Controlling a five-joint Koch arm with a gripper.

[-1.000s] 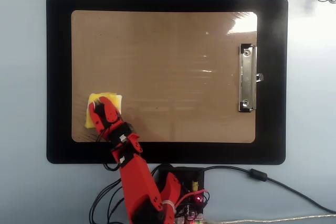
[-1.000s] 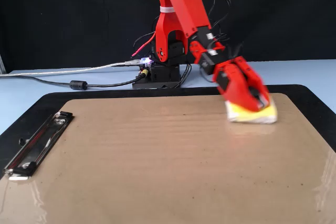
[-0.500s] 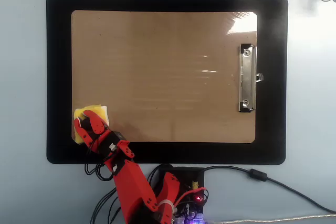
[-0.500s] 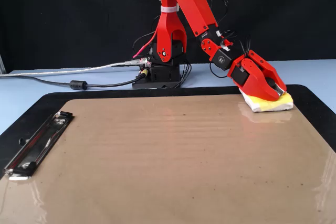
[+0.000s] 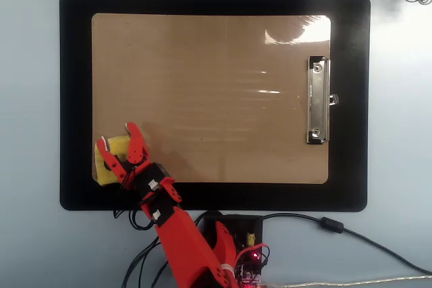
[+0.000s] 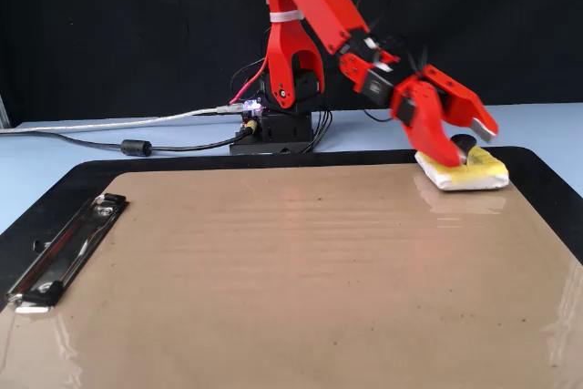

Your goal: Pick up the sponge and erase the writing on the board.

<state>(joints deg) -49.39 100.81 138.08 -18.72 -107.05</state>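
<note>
The sponge [image 5: 111, 163] lies flat at the board's [image 5: 216, 59] lower-left corner in the overhead view, partly over the edge onto the black mat [image 5: 74, 99]. The claw [image 5: 115, 137] hangs over it with jaws spread apart, gripping nothing. No writing shows anywhere on the board, so the erasing looks done; judging by that, little remains beyond clearing the arm away.

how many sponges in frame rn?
1. The small square yellow sponge sits at the tan-brown glossy clipboard's lower-left corner in the overhead view, under the open red pincer.
</note>
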